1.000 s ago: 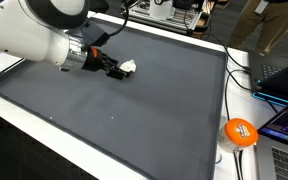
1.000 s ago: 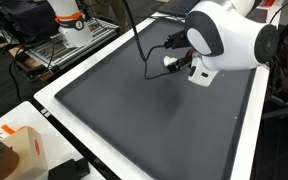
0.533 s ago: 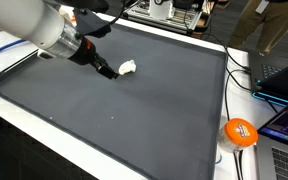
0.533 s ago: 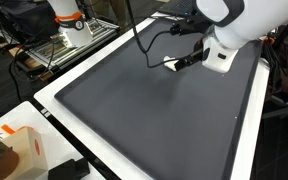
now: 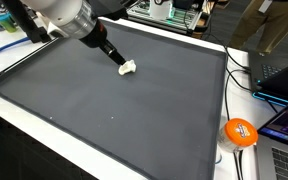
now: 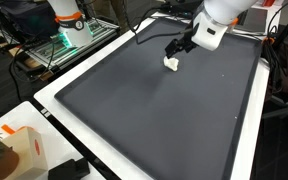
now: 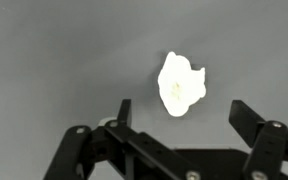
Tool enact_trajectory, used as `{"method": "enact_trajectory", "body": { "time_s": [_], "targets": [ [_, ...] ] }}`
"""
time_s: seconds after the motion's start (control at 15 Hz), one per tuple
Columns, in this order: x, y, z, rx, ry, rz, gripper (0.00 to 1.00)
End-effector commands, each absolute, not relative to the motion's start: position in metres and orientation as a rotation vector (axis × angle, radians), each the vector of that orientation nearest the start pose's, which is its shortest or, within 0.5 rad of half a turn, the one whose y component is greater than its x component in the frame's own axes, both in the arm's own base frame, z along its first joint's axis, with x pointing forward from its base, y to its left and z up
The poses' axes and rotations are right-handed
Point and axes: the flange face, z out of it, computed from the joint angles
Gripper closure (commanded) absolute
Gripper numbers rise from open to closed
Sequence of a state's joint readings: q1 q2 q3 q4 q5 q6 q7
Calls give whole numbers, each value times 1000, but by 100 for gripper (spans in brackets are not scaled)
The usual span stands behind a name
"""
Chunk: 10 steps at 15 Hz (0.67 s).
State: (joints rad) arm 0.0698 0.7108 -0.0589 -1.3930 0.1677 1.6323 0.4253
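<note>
A small white crumpled lump [image 7: 180, 83] lies on the dark grey mat [image 7: 54, 60], alone and untouched. My gripper [image 7: 181, 112] hangs above it with its two black fingers spread wide and nothing between them; the lump sits just beyond the gap between the tips. In both exterior views the gripper [image 5: 118, 62] [image 6: 176, 50] points down at the lump [image 5: 129, 68] [image 6: 171, 64] from just above, near the far part of the mat.
The mat [image 5: 134, 110] has a dark grey raised border [image 5: 44, 120]. An orange-lidded jar [image 5: 240, 132] and laptops [image 5: 280, 80] sit beyond one edge. Another robot base [image 6: 72, 25], a cardboard box [image 6: 24, 150] and cables [image 6: 144, 40] lie around the table.
The arm has lifted and swung upright, above the lump. The lump, which lay by the fingertips a second ago, stays on the mat. The jaws have stayed wide apart.
</note>
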Motion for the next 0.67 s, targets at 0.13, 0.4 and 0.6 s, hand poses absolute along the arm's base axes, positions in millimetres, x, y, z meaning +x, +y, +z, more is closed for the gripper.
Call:
{"method": "enact_trajectory", "body": {
  "time_s": [0.13, 0.4, 0.6],
  "targets": [
    [644, 34, 267, -2946, 690, 806, 0],
    [628, 32, 271, -2945, 705, 818, 0],
    [609, 26, 269, -2935, 671, 786, 0]
  ]
}}
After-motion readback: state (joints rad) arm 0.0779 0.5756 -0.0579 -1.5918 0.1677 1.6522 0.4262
